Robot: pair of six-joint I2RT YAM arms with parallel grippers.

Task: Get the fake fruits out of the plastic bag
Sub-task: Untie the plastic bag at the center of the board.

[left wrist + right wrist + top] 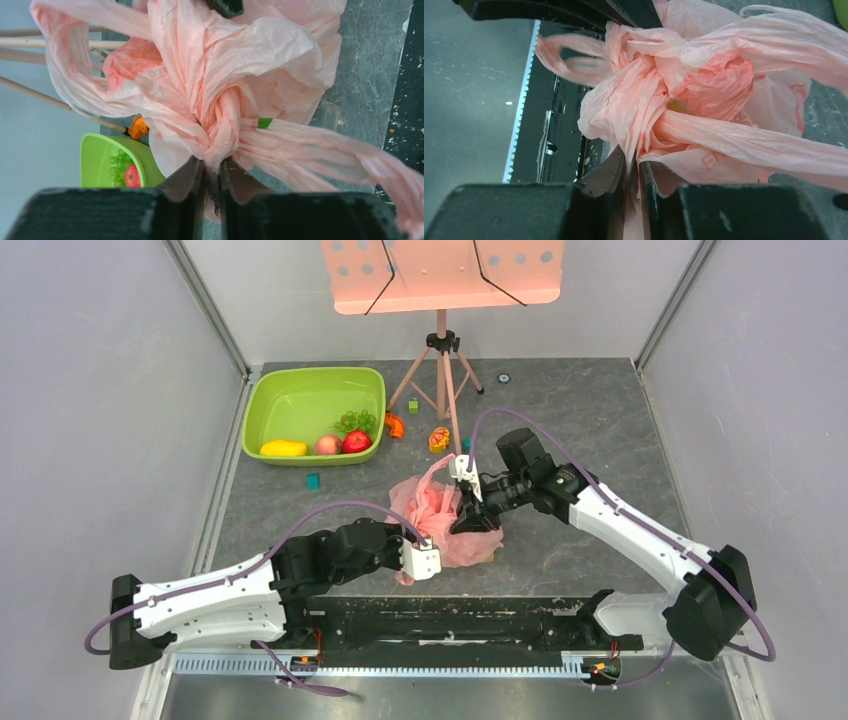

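Top external shows me the plastic bag (440, 512) crumpled on the grey surface (600, 430) between the two arms, nearer to me than the lime-green basin (300, 400). My left end effector (212, 167) is almost pressed together, pinching a twisted bunch of the bag's pink film. The right end effector (632, 159) pinches another fold from the opposite side. Three fake fruits (327, 445), yellow, pinkish and red, lie along the basin's near wall beside green grapes (355, 421).
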